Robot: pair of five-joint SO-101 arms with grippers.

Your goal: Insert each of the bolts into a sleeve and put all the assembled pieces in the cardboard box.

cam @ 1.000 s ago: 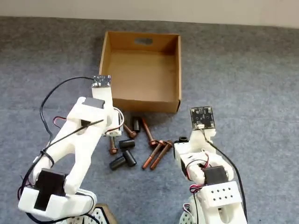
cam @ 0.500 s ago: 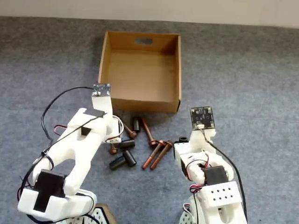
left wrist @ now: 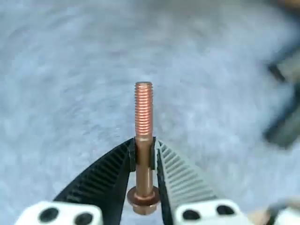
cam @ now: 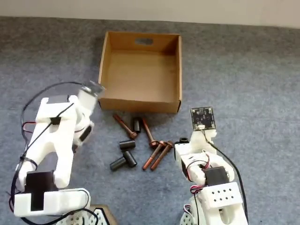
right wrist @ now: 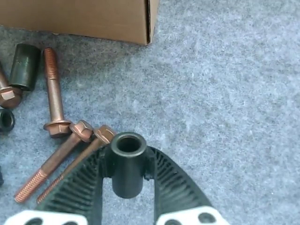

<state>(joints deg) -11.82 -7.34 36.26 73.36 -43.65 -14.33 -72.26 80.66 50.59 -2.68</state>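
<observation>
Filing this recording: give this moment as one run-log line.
left claw: holds bolt | right claw: holds sleeve | cardboard box: empty

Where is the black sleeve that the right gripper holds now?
In the right wrist view the sleeve sits clamped in the right gripper, its open end beside the heads of two bolts lying on the carpet.

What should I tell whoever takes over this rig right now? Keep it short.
Left gripper: shut on a copper bolt, threaded end sticking out.
Right gripper: shut on a black sleeve, bore open, next to the pile.
On the carpet in front of the cardboard box: four loose bolts and four loose sleeves.
Done: nothing assembled, no piece in the box.
Left: join the held bolt and sleeve, box them, then do the other four pairs.
</observation>
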